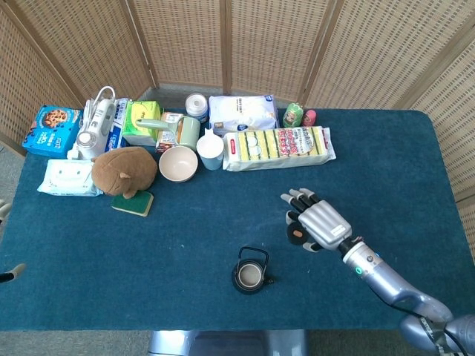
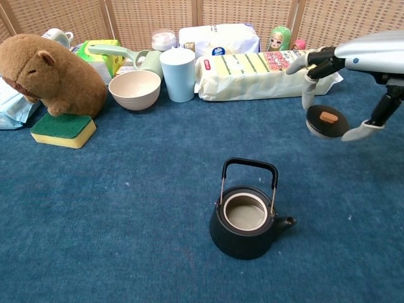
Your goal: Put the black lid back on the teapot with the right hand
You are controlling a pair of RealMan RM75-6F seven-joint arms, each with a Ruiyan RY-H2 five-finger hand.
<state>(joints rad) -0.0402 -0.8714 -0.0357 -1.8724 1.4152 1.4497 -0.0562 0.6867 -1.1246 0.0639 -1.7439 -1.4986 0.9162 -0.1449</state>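
A black teapot [image 1: 250, 274] [image 2: 246, 221] stands open on the blue table, its handle upright and its mouth uncovered. My right hand [image 1: 317, 222] [image 2: 353, 69] hangs above the table to the right of the teapot and further back. It pinches the black lid [image 2: 326, 121] [image 1: 297, 233] with a small orange knob between thumb and fingers, clear of the cloth. My left hand shows only its fingertips, at the far left edge of the head view.
A row of goods lines the back: a long yellow sponge pack [image 2: 262, 71], a blue cup [image 2: 177, 74], a cream bowl [image 2: 134, 88], a brown plush animal [image 2: 50, 72] on a green-yellow sponge [image 2: 63, 129], boxes and a white bag [image 1: 242, 111].
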